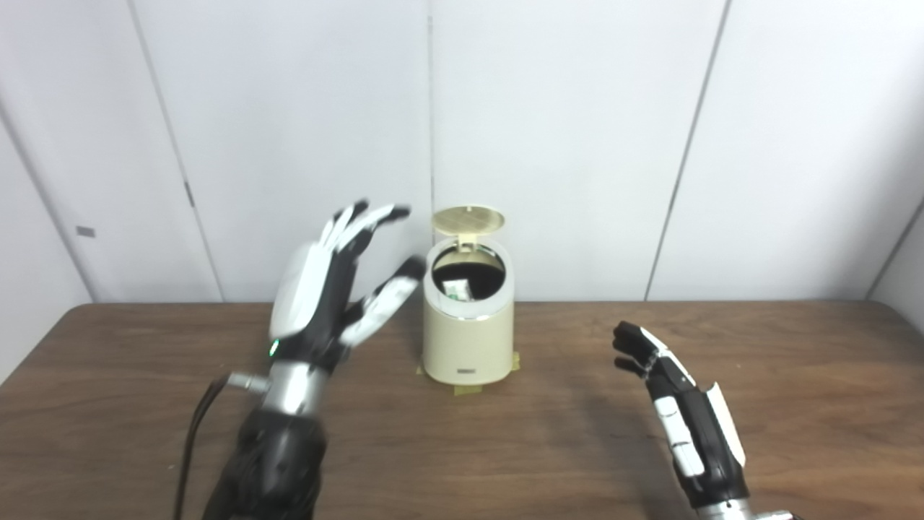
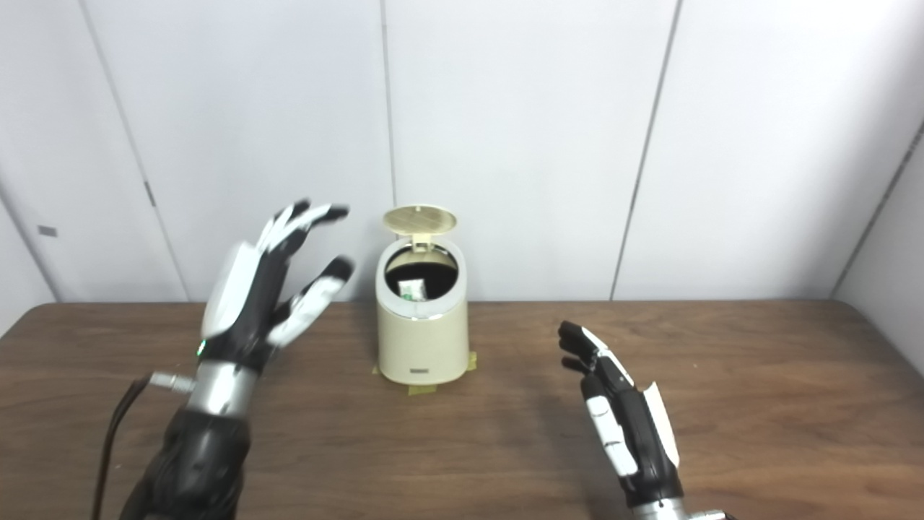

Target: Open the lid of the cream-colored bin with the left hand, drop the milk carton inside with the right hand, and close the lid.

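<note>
While the lid (image 1: 468, 218) stands upright on its hinge at the 12 o'clock edge of the cream-colored bin (image 1: 468, 339), I can see the milk carton (image 1: 457, 289) already lying inside the dark opening, a small pale shape with green print. My left hand (image 1: 325, 292) hovers at the bin's 9 o'clock, raised off the bench (image 1: 144, 375), fingers spread and holding nothing, with the thumb close to the rim; I cannot tell whether it touches. My right hand (image 1: 682, 415) waits low at about 4 o'clock, well apart from the bin, fingers loosely apart and empty. What is left, I judge, is closing the lid. It looks like thin, light plastic on a small hinge, so I would push gently on its top edge from behind and let it swing down. The bin seems light too, though tape (image 1: 468, 390) at its base should steady it.
</note>
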Controlling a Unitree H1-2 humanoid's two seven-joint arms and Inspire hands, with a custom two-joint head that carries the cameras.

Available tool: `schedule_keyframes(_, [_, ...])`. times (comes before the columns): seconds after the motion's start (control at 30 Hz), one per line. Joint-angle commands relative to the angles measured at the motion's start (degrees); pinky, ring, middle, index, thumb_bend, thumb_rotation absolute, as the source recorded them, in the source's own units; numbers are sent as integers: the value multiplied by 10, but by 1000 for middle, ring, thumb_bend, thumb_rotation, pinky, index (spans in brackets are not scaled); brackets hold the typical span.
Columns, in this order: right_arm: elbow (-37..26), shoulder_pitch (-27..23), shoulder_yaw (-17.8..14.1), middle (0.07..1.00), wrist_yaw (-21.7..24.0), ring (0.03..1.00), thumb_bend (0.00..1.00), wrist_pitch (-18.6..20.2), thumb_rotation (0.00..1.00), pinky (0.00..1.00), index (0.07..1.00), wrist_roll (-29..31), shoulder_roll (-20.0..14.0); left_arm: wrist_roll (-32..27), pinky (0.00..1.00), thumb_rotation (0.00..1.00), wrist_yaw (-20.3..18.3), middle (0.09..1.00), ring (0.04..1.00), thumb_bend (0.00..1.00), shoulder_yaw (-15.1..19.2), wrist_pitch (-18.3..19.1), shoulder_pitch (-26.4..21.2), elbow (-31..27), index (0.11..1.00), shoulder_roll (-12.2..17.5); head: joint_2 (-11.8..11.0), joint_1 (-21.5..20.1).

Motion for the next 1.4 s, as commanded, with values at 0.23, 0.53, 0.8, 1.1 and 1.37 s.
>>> schedule_keyframes(0.23, [44,12,9,875,-4,885,182,-21,1000,856,861,-8,13,126,1000,1000,-43,854,940,885,-47,66,-102,18,830,0,-10,-2])
schedule_keyframes(0.53, [51,14,14,875,2,880,206,-21,897,838,857,2,16,188,1000,1000,-86,848,931,883,-88,108,-154,95,837,-4,-11,0])
schedule_keyframes(0.8, [52,15,14,886,-2,884,207,-21,909,842,866,-10,14,220,1000,1000,-124,882,963,937,-114,149,-193,163,878,-6,-11,0])
schedule_keyframes(1.1, [60,11,22,876,3,873,178,-22,899,829,856,-5,12,207,1000,1000,-119,908,988,970,-110,172,-219,214,897,-18,-14,-3])
schedule_keyframes(1.37, [58,14,28,870,-8,872,178,-22,926,837,857,-25,8,211,1000,1000,-132,896,980,972,-115,187,-230,227,879,-20,-11,-2])
